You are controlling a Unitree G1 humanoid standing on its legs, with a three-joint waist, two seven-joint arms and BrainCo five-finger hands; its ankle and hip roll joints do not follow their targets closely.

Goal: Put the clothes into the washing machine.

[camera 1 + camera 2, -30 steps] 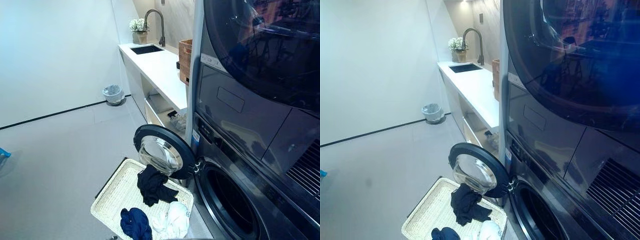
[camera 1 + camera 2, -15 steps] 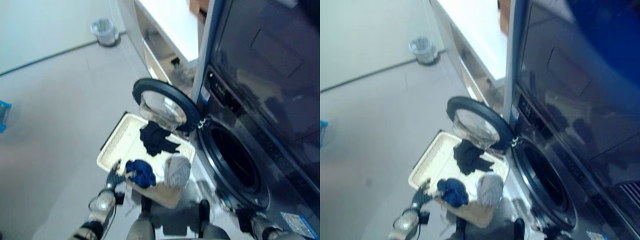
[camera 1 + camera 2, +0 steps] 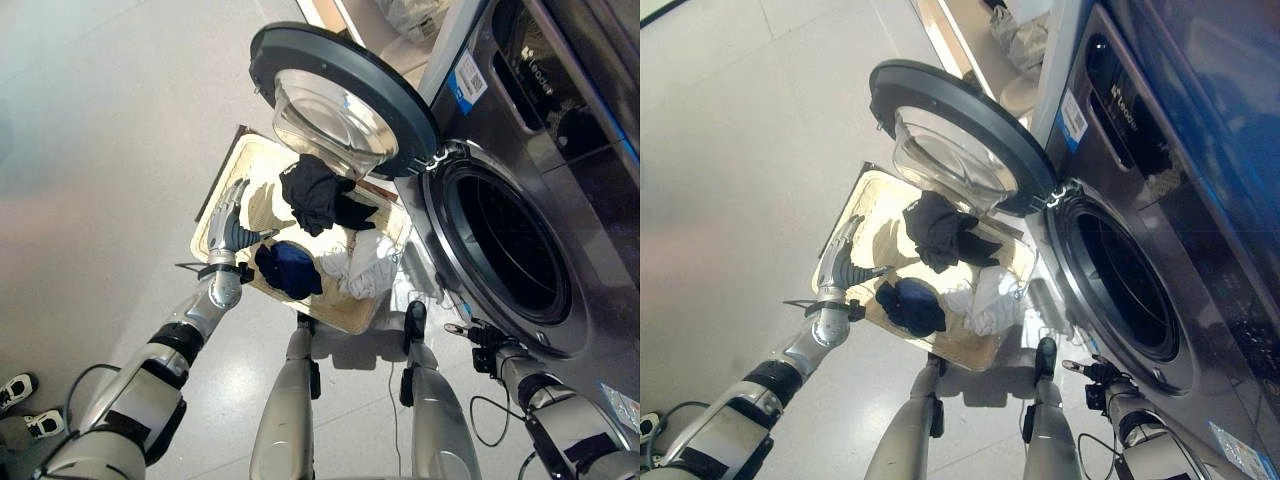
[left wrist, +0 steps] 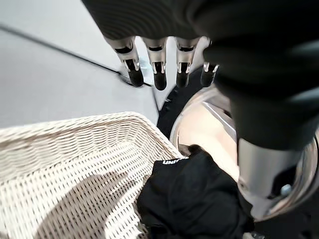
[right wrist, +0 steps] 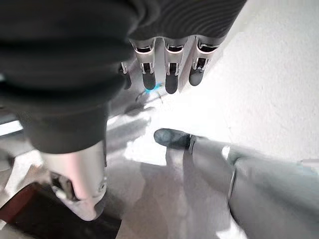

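Grey floor [image 3: 110,150] is taking up the left side, with the wicker basket [image 3: 222,205] sitting on it below the open washer door [image 3: 340,95]. Left hand [image 3: 232,222] is hovering over the basket's left rim, fingers straight and relaxed, gripping nothing. Clothes are all lying in the basket to the right of that hand: blue garment [image 3: 288,268] just beside it and nearest, black garment [image 3: 318,192] further up under the door glass, white garment [image 3: 365,262] at the right end. Drum opening [image 3: 510,255] is sitting right of the basket, so I'd judge the carry is running left to right, and the left arm is clearly the nearer one for a first pick. Right hand [image 3: 1092,378] is hanging low by the washer front, well away from the clothes; its wrist view is showing its fingers [image 5: 169,74] straight and empty. Drum interior is reading dark, so I cannot tell its contents.
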